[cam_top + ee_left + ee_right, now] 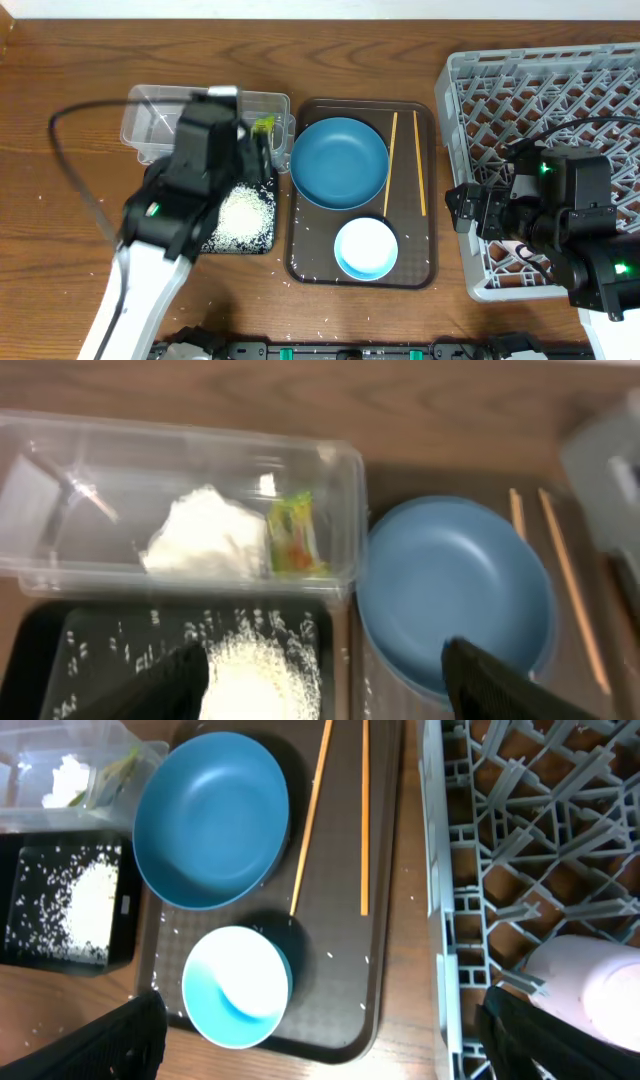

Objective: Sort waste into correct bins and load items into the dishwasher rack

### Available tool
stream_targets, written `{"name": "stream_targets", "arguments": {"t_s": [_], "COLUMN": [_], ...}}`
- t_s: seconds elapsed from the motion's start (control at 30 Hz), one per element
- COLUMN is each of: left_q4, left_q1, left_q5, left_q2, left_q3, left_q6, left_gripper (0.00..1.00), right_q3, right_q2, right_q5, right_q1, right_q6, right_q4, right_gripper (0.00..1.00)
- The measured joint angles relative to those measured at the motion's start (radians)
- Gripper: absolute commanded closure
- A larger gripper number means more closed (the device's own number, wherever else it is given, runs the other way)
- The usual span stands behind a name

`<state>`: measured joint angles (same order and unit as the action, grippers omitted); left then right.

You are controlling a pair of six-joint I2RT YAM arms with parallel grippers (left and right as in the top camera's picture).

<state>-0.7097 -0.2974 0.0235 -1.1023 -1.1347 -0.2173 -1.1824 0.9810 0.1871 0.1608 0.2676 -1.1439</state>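
The clear tub (150, 120) holds the white napkin (205, 535) and the yellow-green wrapper (292, 535). In front of it the black tray (60, 650) holds a heap of rice (245, 212). My left gripper (325, 685) is open and empty, above the clear tub's front edge. The blue plate (340, 162), white bowl (366, 248) and two chopsticks (391, 150) lie on the brown tray (428, 200). The grey rack (560, 90) stands at the right, with a pinkish cup (590, 990) in it. My right gripper (325, 1040) is open and empty, above the rack's left edge.
Loose rice grains are scattered on the brown tray and on the wooden table (60, 60) near its front. A black cable (70, 170) loops over the table at the left. The right arm's body covers the rack's front part.
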Motion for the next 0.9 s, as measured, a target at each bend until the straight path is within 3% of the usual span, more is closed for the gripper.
{"name": "stream_targets", "arguments": {"t_s": [0.13, 0.33, 0.37, 0.9], "left_q4": [-0.107, -0.124, -0.126, -0.214], "left_q1": [0.000, 0.000, 0.000, 0.000], "left_q5": [-0.036, -0.051, -0.051, -0.052], "left_q2": [0.143, 0.309, 0.329, 0.364], "left_q3": [0.000, 0.000, 0.000, 0.000], "left_q6": [0.000, 0.000, 0.000, -0.004], "left_gripper": [0.18, 0.16, 0.12, 0.09], "right_q3": [0.000, 0.000, 0.000, 0.000], "right_q2": [-0.004, -0.013, -0.014, -0.013], "right_q5": [0.000, 0.000, 0.000, 0.000], "right_q1": [0.000, 0.000, 0.000, 0.000], "right_q6": [-0.033, -0.059, -0.061, -0.068], "right_q4": [0.017, 0.051, 0.052, 0.048], "right_gripper": [0.03, 0.02, 0.02, 0.01]}}
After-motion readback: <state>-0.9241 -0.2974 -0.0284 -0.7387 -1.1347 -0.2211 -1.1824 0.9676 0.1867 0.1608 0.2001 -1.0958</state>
